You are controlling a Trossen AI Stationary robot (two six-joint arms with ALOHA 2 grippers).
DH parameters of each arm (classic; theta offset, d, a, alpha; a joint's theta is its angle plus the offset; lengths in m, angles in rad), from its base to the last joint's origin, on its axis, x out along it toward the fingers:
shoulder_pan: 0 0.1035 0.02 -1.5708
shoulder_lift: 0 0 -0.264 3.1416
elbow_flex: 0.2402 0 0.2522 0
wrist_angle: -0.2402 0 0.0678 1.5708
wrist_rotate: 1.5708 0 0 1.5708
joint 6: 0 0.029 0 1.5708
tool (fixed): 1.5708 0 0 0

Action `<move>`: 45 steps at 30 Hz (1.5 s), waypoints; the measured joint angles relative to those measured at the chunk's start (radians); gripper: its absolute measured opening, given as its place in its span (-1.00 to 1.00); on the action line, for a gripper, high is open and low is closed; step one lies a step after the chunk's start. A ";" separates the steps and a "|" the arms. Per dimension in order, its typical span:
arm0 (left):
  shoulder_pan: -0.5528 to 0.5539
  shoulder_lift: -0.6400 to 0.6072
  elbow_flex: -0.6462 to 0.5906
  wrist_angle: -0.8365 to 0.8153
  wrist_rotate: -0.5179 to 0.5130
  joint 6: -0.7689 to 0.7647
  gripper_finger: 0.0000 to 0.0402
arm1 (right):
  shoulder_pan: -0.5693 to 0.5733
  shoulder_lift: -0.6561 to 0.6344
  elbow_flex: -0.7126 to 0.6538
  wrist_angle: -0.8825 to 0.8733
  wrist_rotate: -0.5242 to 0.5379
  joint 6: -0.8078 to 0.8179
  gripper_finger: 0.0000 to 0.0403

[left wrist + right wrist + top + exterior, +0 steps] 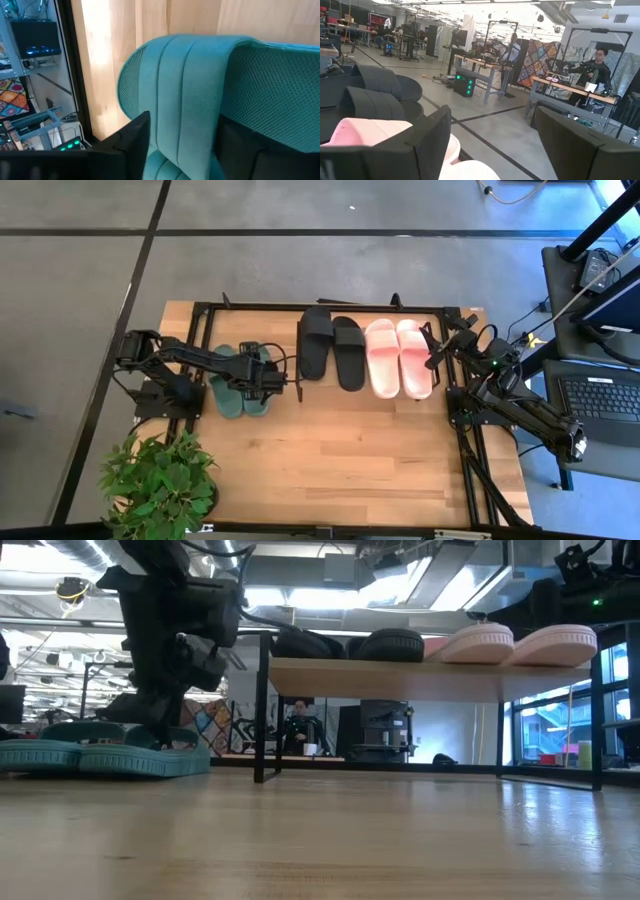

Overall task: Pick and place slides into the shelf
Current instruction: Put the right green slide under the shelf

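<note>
The two dark green slides (238, 385) (100, 755) lie side by side, soles down, on the table's left part. My left gripper (265, 375) (160, 730) (185, 145) is down on the right one, closing on its strap. The black pair (333, 350) (350, 643) and the light pink pair (398, 358) (510, 643) (350, 135) rest soles down on the shelf (330, 308) (265, 710) at the table's far side. My right gripper (437, 348) (492, 135) hovers open beside the pink pair, at the shelf's right end. My left gripper does not hold the green slide yet; its ribbed strap (190, 100) is between the two open fingers (135, 142), one at each edge of the band. The fingers come from above, pointing down. The slide's sole lies flat on the table.
A potted plant (160, 480) stands at the table's near left corner. The shelf's black frame runs along the far side and both ends. The wooden top in front of the shelf (340, 450) is bare. A desk with a laptop (600, 395) stands off the right edge.
</note>
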 joint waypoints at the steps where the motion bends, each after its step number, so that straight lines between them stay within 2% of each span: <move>1: 0.000 0.000 0.000 0.000 0.000 0.000 -0.13 | 0.000 0.000 0.000 0.000 0.000 0.000 0.42; 11: 0.000 0.000 0.000 -0.006 0.046 -0.001 -0.93 | 0.000 0.000 0.000 0.000 0.000 0.000 0.42; 20: 0.000 -0.031 0.010 -0.121 0.043 -0.082 -0.97 | 0.000 0.000 0.000 0.000 0.000 0.000 0.42; 29: 0.000 -0.103 0.106 -0.285 0.003 -0.105 -0.98 | 0.000 0.000 0.000 0.000 0.000 0.001 0.42; 38: -0.030 -0.134 0.295 -0.484 -0.072 -0.125 -0.99 | 0.000 0.000 0.000 -0.006 0.000 0.000 0.42; 45: -0.093 -0.134 0.515 -0.625 -0.238 -0.193 -0.99 | 0.000 0.000 0.000 -0.024 0.000 0.000 0.42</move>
